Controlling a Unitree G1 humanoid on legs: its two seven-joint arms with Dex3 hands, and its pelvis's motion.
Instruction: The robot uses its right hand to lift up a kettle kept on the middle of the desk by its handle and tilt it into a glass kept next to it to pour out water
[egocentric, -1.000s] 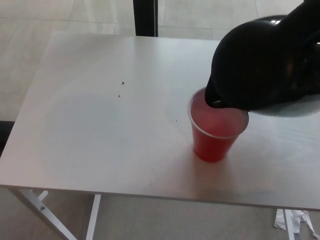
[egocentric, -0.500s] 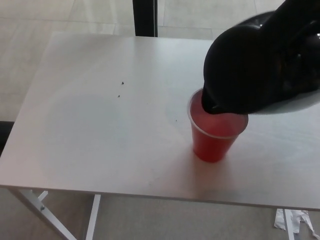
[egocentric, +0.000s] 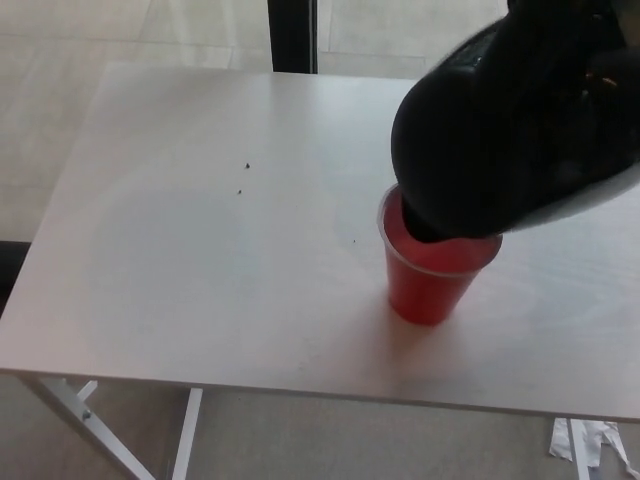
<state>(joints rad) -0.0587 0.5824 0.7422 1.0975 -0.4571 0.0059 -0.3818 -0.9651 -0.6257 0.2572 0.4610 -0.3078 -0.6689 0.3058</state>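
One view, from the head, looks down on a white counter (egocentric: 200, 260) with a red cup (egocentric: 430, 285) standing upright toward its right side. A black kettle (egocentric: 490, 140) fills the upper right of the picture, held in the air and tipped forward and down to the left, so that its spout end sits right over the cup's mouth and hides the far part of the rim. The cup is see-through at the lip, and its own pinkish red inner wall shows inside. No stream can be made out between spout and cup; the kettle's dark body covers that spot.

The right hand (egocentric: 600, 60) shows only as a dark mass at the top right corner, merged with the kettle's back where the handle would be. It seems to carry the kettle, but its fingers are not distinct from the black body, so I cannot tell how they are set. The left hand does not show.

A light grey band runs along the kettle's lower right edge. Two small dark specks (egocentric: 243, 178) lie on the counter left of centre, well apart from the cup. A white frame leg (egocentric: 80, 420) shows beneath the near left edge, above a pale floor (egocentric: 340, 440).
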